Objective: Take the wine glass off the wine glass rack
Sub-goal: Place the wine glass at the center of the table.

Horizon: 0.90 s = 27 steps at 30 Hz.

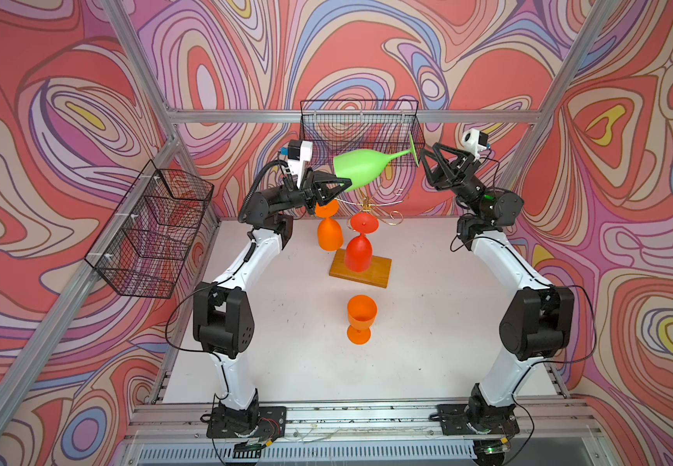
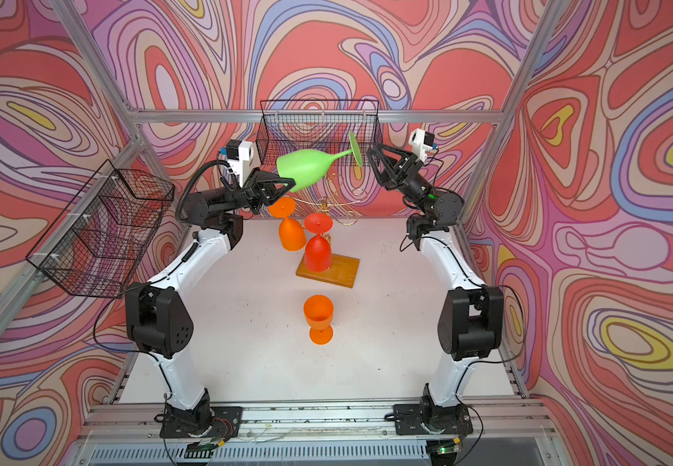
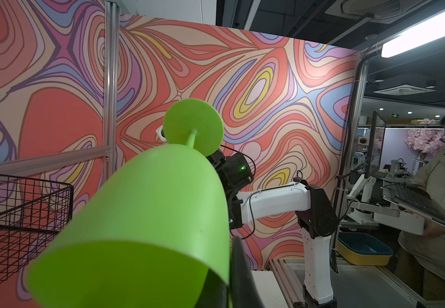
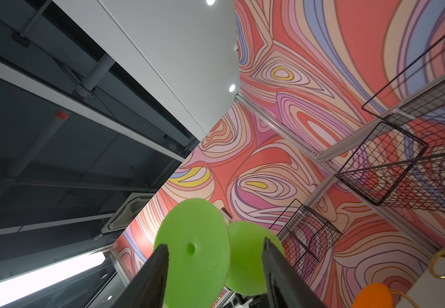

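Held aloft: green wine glass (image 1: 361,167), clear of the wine glass rack (image 1: 371,205), lying on its side at upper centre in both top views. Bowl toward frame left, foot disc toward frame right, in front of the back wire basket (image 1: 363,133).

Left hand (image 1: 346,187): clamped on the rim of the bowl, carrying the glass.

Right hand (image 1: 422,156): jaws parted, fingertips on either side of the foot disc. In the right wrist view, one finger (image 4: 157,272) overlaps the disc's edge and the other stands clear. Contact cannot be told.

Rack: gold wire with curled arms on a wooden base (image 1: 379,271), mid-frame on the white tabletop (image 1: 427,322). Carries a red glass (image 1: 359,252) and an orange glass (image 1: 329,238), both hanging bowl-down.

Second orange glass (image 1: 361,318): upright on the tabletop, below the base in the frame, apart from it.

Side wire basket (image 1: 153,230): on the frame at left.
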Each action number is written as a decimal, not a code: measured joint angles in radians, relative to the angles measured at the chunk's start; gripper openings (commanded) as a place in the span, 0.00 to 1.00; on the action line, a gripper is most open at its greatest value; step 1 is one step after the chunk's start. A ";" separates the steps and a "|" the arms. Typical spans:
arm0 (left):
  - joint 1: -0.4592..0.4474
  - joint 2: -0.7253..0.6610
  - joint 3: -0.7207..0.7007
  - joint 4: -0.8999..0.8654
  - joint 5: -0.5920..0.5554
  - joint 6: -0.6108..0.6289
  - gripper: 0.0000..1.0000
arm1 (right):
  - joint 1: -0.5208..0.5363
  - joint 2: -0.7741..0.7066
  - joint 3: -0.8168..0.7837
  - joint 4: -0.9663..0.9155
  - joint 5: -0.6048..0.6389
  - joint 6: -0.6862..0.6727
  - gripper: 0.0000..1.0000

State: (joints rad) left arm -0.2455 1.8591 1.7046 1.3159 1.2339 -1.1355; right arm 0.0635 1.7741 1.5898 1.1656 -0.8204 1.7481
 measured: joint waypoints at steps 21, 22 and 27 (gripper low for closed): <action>-0.001 -0.504 -0.005 -1.312 -0.196 0.968 0.00 | -0.010 -0.327 -0.137 -0.886 0.133 -0.813 0.59; -0.007 -0.515 -0.003 -1.366 -0.224 0.998 0.00 | -0.010 -0.333 -0.145 -0.915 0.145 -0.833 0.58; -0.062 -0.545 0.011 -1.658 -0.402 1.146 0.00 | -0.010 -0.379 -0.172 -1.080 0.220 -0.950 0.58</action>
State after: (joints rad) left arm -0.3073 1.3140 1.7157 -0.3424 0.8322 0.0109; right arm 0.0536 1.3949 1.4174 0.0856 -0.6003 0.7982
